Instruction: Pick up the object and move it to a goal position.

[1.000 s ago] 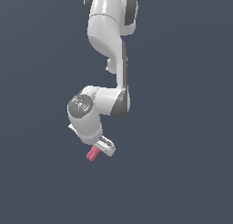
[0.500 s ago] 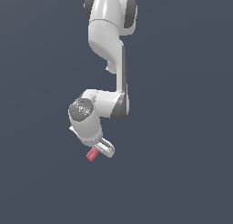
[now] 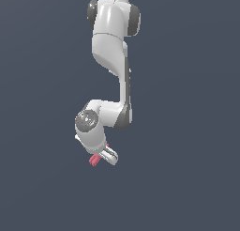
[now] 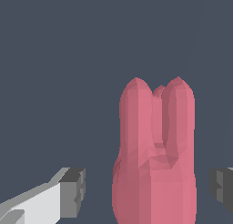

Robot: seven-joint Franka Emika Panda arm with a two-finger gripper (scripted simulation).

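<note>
- In the exterior view, everything around is one flat dark grey-blue background; I see no edge and no other thing on it.
- Toward the exterior view's left, low in the scene, the pink-red object shows as a small piece that sticks out from under the white wrist, pointing down and to the left.
- Just to the right of it is the pincer, white with grey tips, turned downward and a little sideways. The object does not touch it.
- Above the pincer sits a round dark grey joint cap on the white wrist body.
- Further right and up, the white arm rises nearly straight and ends at a wide shoulder with dark side caps at the top edge.
- In the wrist view, from left to right: first one finger, white with a dark grey pad facing inward.
- Then a clear strip of background between this pad and the object.
- Then the object itself, large and close, made of rounded ridges side by side with pointed tips, standing along the line of sight between the two pads.
- Then a smaller gap, and the second dark pad at the picture's border.
- The pincer stands open: both pads are apart from the object, nothing is clamped as far as this view shows.
</note>
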